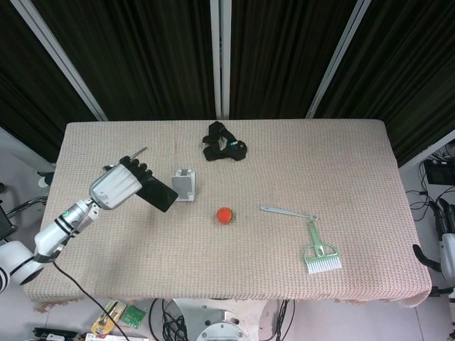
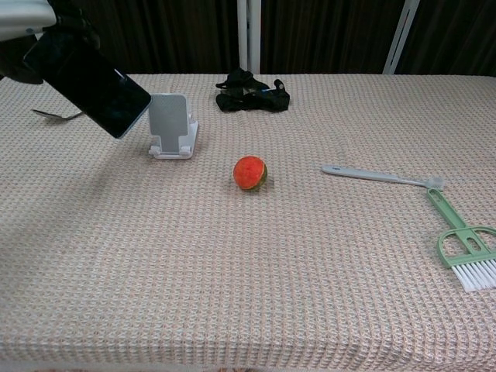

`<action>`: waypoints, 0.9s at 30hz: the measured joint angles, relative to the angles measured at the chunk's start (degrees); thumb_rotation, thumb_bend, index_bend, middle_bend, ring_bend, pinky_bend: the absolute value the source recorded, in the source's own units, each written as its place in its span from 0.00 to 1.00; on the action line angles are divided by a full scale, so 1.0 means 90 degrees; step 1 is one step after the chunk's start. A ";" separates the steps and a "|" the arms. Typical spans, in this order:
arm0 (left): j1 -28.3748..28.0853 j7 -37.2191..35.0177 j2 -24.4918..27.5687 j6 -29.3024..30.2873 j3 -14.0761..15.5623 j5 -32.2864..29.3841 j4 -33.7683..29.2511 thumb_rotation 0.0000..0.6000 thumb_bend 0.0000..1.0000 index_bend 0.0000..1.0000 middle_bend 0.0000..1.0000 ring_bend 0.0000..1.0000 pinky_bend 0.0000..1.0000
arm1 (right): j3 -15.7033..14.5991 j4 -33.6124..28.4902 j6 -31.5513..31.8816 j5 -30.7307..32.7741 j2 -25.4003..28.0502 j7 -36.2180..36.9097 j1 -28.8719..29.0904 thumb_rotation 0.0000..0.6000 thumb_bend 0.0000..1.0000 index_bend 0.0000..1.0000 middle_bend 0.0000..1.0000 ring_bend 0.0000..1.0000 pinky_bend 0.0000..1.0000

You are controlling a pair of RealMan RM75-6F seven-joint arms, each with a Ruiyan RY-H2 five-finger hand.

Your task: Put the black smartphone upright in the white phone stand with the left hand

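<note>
**Phone held in the air just left of the stand**

At the far left, the left robot hand [image 1: 117, 186] grips the black smartphone [image 1: 158, 193] by its rear end, holding it clear of the bench [image 1: 284, 156] and tilted, its free end pointing toward the white phone stand [image 1: 184, 185]. In the chest view only a sliver of that hand shows at the top left corner, so how its fingers wrap the phone is hard to make out there; the phone's lower corner overlaps the stand's edge in that view, and whether they touch cannot be told. Behind the hand, a metal spoon [image 2: 56, 115] is mostly hidden, with only its bowl end and handle tip showing. The stand sits upright and holds nothing. Farther back lies a black strap bundle [image 1: 223, 150]. Near the middle sits a small red-orange ball [image 1: 225, 214]. To the right lie a pale toothbrush [image 1: 288, 211] and a green hand brush [image 1: 319, 252]. The right robot hand [image 1: 443, 217] is cut off at the right edge, off the bench; its grip cannot be told.
</note>
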 measured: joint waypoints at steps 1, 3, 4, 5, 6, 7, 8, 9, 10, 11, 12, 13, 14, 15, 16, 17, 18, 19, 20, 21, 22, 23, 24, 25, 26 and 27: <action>-0.0020 0.0241 -0.0012 0.0141 -0.0027 0.0135 0.0109 1.00 0.48 0.50 0.55 0.40 0.46 | -0.0002 -0.0005 0.0000 -0.0007 -0.0002 -0.0011 0.0002 1.00 0.18 0.00 0.00 0.00 0.00; -0.0086 0.0729 -0.0063 0.0436 -0.0065 0.0515 0.0412 1.00 0.49 0.50 0.55 0.40 0.45 | -0.0005 -0.0013 0.0002 -0.0014 -0.0005 -0.0033 0.0004 1.00 0.18 0.00 0.00 0.00 0.00; -0.0120 0.0906 -0.0096 0.0553 -0.0075 0.0689 0.0558 1.00 0.50 0.50 0.55 0.40 0.45 | -0.0007 -0.0022 0.0005 -0.0017 -0.0005 -0.0049 0.0004 1.00 0.18 0.00 0.00 0.00 0.00; -0.0174 0.1121 -0.0153 0.0686 -0.0087 0.0908 0.0758 1.00 0.51 0.50 0.55 0.40 0.45 | -0.0007 -0.0028 0.0008 -0.0019 -0.0005 -0.0061 0.0004 1.00 0.18 0.00 0.00 0.00 0.00; -0.0218 0.1271 -0.0206 0.0762 -0.0096 0.1044 0.0903 1.00 0.52 0.50 0.56 0.40 0.45 | -0.0007 -0.0033 0.0010 -0.0019 -0.0004 -0.0073 0.0005 1.00 0.18 0.00 0.00 0.00 0.00; -0.0270 0.1407 -0.0264 0.0814 -0.0101 0.1150 0.1033 1.00 0.53 0.50 0.56 0.41 0.45 | -0.0008 -0.0042 0.0012 -0.0019 -0.0003 -0.0090 0.0005 1.00 0.18 0.00 0.00 0.00 0.00; -0.0347 0.1546 -0.0329 0.0846 -0.0100 0.1270 0.1172 1.00 0.53 0.50 0.56 0.41 0.45 | -0.0007 -0.0047 0.0013 -0.0018 -0.0002 -0.0100 0.0006 1.00 0.18 0.00 0.00 0.00 0.00; -0.0411 0.1629 -0.0374 0.0850 -0.0096 0.1362 0.1262 1.00 0.53 0.50 0.56 0.41 0.45 | -0.0006 -0.0052 0.0014 -0.0017 -0.0001 -0.0108 0.0007 1.00 0.18 0.00 0.00 0.00 0.00; -0.0475 0.1711 -0.0418 0.0842 -0.0092 0.1450 0.1345 1.00 0.53 0.50 0.56 0.41 0.45 | -0.0003 -0.0058 0.0017 -0.0015 0.0000 -0.0119 0.0008 1.00 0.18 0.00 0.00 0.00 0.00; -0.0562 0.1830 -0.0481 0.0817 -0.0089 0.1535 0.1443 1.00 0.53 0.50 0.56 0.41 0.44 | -0.0001 -0.0063 0.0020 -0.0014 0.0001 -0.0124 0.0008 1.00 0.18 0.00 0.00 0.00 0.00; -0.0634 0.1922 -0.0530 0.0787 -0.0090 0.1579 0.1510 1.00 0.53 0.50 0.55 0.41 0.44 | 0.0000 -0.0066 0.0022 -0.0013 0.0002 -0.0127 0.0009 1.00 0.18 0.00 0.00 0.00 0.00; -0.0709 0.2004 -0.0584 0.0757 -0.0094 0.1619 0.1570 1.00 0.53 0.49 0.55 0.41 0.44 | 0.0000 -0.0066 0.0023 -0.0013 0.0002 -0.0123 0.0008 1.00 0.18 0.00 0.00 0.00 0.00; -0.0799 0.2070 -0.0666 0.0728 -0.0106 0.1658 0.1636 1.00 0.54 0.49 0.54 0.41 0.43 | 0.0001 -0.0064 0.0023 -0.0011 0.0003 -0.0115 0.0007 1.00 0.18 0.00 0.00 0.00 0.00; -0.0857 0.2085 -0.0727 0.0714 -0.0118 0.1679 0.1676 1.00 0.54 0.49 0.54 0.41 0.43 | 0.0002 -0.0060 0.0024 -0.0007 0.0004 -0.0105 0.0005 1.00 0.18 0.00 0.00 0.00 0.00; -0.0910 0.2089 -0.0780 0.0699 -0.0127 0.1699 0.1705 1.00 0.54 0.49 0.54 0.41 0.42 | 0.0004 -0.0047 0.0023 0.0003 0.0007 -0.0089 0.0002 1.00 0.18 0.00 0.00 0.00 0.00; -0.0966 0.2106 -0.0827 0.0678 -0.0133 0.1729 0.1737 1.00 0.54 0.49 0.54 0.41 0.42 | 0.0006 -0.0035 0.0023 0.0012 0.0011 -0.0077 -0.0002 1.00 0.18 0.00 0.00 0.00 0.00; -0.1013 0.2140 -0.0858 0.0660 -0.0133 0.1762 0.1758 1.00 0.55 0.49 0.54 0.40 0.42 | 0.0008 -0.0022 0.0023 0.0020 0.0016 -0.0064 -0.0006 1.00 0.18 0.00 0.00 0.00 0.00; -0.1069 0.2178 -0.0892 0.0639 -0.0131 0.1793 0.1772 1.00 0.55 0.49 0.54 0.40 0.41 | 0.0013 -0.0007 0.0026 0.0030 0.0021 -0.0037 -0.0011 1.00 0.18 0.00 0.00 0.00 0.00; -0.1134 0.2206 -0.0945 0.0614 -0.0129 0.1817 0.1782 1.00 0.55 0.49 0.53 0.40 0.41 | 0.0016 0.0008 0.0031 0.0036 0.0024 -0.0009 -0.0016 1.00 0.18 0.00 0.00 0.00 0.00; -0.1165 0.2203 -0.0983 0.0596 -0.0127 0.1829 0.1791 1.00 0.55 0.49 0.53 0.40 0.41 | 0.0020 0.0029 0.0038 0.0042 0.0025 0.0024 -0.0024 1.00 0.18 0.00 0.00 0.00 0.00; -0.1187 0.2197 -0.1008 0.0574 -0.0123 0.1835 0.1803 1.00 0.55 0.48 0.53 0.40 0.41 | 0.0023 0.0071 0.0049 0.0053 0.0023 0.0072 -0.0037 1.00 0.18 0.00 0.00 0.00 0.00; -0.1211 0.2208 -0.1031 0.0527 -0.0118 0.1833 0.1821 1.00 0.55 0.48 0.53 0.40 0.41 | 0.0024 0.0108 0.0053 0.0067 0.0019 0.0110 -0.0049 1.00 0.18 0.00 0.00 0.00 0.00; -0.1230 0.2234 -0.1048 0.0483 -0.0113 0.1831 0.1837 1.00 0.55 0.48 0.53 0.40 0.41 | 0.0025 0.0147 0.0054 0.0084 0.0014 0.0151 -0.0060 1.00 0.18 0.00 0.00 0.00 0.00; -0.1256 0.2267 -0.1065 0.0436 -0.0104 0.1833 0.1856 1.00 0.55 0.48 0.53 0.40 0.40 | 0.0025 0.0202 0.0049 0.0112 0.0005 0.0211 -0.0075 1.00 0.18 0.00 0.00 0.00 0.00; -0.1298 0.2301 -0.1088 0.0380 -0.0087 0.1842 0.1885 1.00 0.55 0.48 0.53 0.40 0.40 | 0.0025 0.0247 0.0042 0.0134 -0.0004 0.0259 -0.0086 1.00 0.18 0.00 0.00 0.00 0.00; -0.1327 0.2312 -0.1110 0.0343 -0.0074 0.1846 0.1909 1.00 0.55 0.48 0.53 0.40 0.40 | 0.0025 0.0293 0.0032 0.0156 -0.0013 0.0309 -0.0096 1.00 0.18 0.00 0.00 0.00 0.00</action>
